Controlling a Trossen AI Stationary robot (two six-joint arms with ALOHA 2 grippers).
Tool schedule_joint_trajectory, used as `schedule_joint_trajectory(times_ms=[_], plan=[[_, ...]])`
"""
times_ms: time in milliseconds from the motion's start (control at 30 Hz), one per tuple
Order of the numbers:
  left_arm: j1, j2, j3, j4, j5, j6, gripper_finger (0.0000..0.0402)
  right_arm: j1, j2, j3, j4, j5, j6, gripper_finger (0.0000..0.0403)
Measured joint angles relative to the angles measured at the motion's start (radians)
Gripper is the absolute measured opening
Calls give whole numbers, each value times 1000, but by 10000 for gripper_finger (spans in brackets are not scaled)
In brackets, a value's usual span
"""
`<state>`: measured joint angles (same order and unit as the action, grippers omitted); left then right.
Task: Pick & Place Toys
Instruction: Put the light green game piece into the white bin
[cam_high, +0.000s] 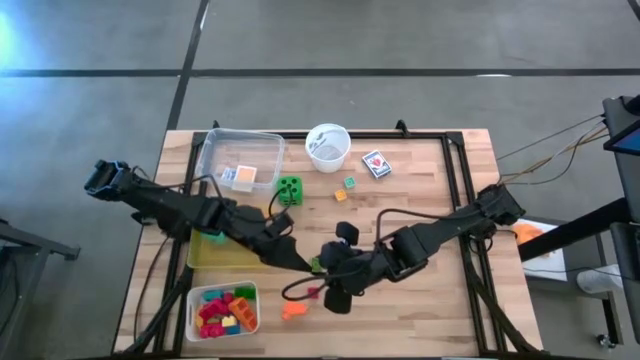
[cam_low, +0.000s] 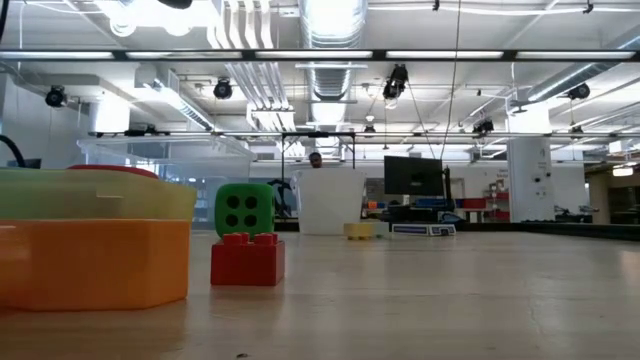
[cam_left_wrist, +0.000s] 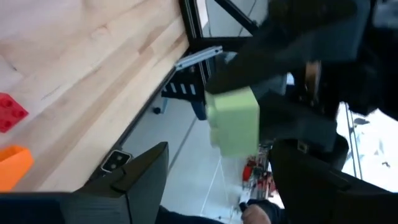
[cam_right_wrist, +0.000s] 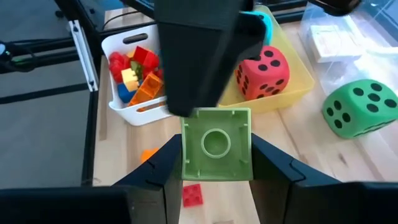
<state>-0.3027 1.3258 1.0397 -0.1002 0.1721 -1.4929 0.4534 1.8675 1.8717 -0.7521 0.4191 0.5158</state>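
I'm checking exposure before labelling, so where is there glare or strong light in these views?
High view: pale glare on the floor at the top-left corner. Low view: the ceiling lights burn white. Right wrist view: evenly lit, and the green block shows plainly. Left wrist view: a bright wash beyond the table.

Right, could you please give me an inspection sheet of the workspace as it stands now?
Surface: wooden table, no damage seen.
Job's things: light green block held; green die, card pack, red block, orange block loose; red die in yellow tray.
Clutter: white cup.
Grippers: right tool shut on the light green block; left tool open beside it.
Cables: black loop by the right arm.
Surroundings: concrete floor.
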Motion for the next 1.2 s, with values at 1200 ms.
schedule_joint_trajectory(times_ms=[1200], plan=[[50, 8, 0, 66, -18, -26, 148, -47, 2, 6, 37, -3, -82, 129]])
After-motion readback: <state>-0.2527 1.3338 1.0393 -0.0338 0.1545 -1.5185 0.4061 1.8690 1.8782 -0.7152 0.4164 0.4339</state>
